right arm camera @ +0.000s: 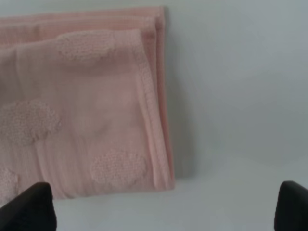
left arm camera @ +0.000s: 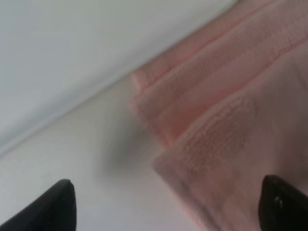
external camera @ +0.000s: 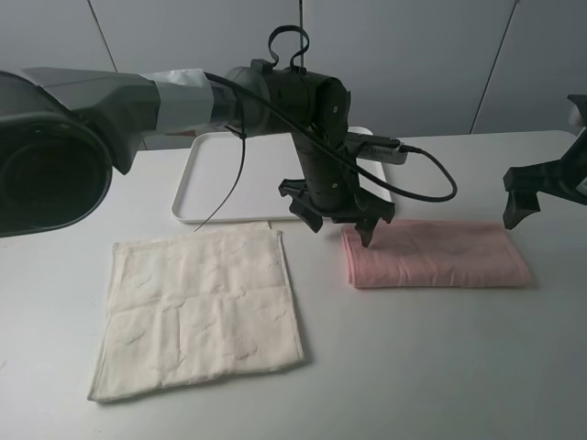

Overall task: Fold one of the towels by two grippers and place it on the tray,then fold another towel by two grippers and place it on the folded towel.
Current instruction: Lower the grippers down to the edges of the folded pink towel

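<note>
The pale pink towel (external camera: 436, 254) lies folded into a long strip on the table, right of centre. My left gripper (external camera: 341, 216) hangs open just above its left end, and the left wrist view shows that end's corner (left arm camera: 211, 125) between the spread fingertips (left arm camera: 57, 204). My right gripper (external camera: 541, 188) stands open just beyond the strip's right end, whose folded edge (right arm camera: 96, 110) shows in the left half of the right wrist view. The cream-white towel (external camera: 197, 307) lies flat and unfolded at the front left. The white tray (external camera: 215, 174) sits behind, partly hidden by the left arm.
The left arm's thick grey body (external camera: 83, 119) and black cable (external camera: 431, 183) cross over the tray area. The grey-white table surface (external camera: 440, 367) stretches in front of both towels.
</note>
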{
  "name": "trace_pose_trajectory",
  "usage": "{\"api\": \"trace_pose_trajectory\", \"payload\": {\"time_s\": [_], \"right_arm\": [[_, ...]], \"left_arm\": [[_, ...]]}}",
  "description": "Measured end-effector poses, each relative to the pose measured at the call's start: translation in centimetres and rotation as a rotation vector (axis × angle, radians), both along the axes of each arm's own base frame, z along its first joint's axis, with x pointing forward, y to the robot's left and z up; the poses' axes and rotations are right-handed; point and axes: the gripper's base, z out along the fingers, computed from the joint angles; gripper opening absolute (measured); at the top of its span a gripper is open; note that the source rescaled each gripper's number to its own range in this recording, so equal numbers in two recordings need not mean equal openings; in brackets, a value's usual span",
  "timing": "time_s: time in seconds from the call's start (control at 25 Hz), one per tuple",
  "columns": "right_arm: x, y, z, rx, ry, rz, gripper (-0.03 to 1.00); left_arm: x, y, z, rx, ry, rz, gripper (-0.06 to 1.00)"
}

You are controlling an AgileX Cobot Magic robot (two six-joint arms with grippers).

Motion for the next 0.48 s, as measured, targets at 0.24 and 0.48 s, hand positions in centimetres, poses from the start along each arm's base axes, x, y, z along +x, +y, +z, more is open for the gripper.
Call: {"api": "trace_pose_trajectory", "payload": {"time_s": [0.24,0.48], "right_arm": [[0.1,0.2,-0.1,0.023,-0.003,0.000,0.98],[0.6,0.7,-2.1,0.081,0.099,0.000,0.98]], "left_arm": [[0.0,0.2,0.2,0.037,0.012,0.008,0.98],[0.0,0.3,-0.6,0.052,0.036,0.030,0.98]]}}
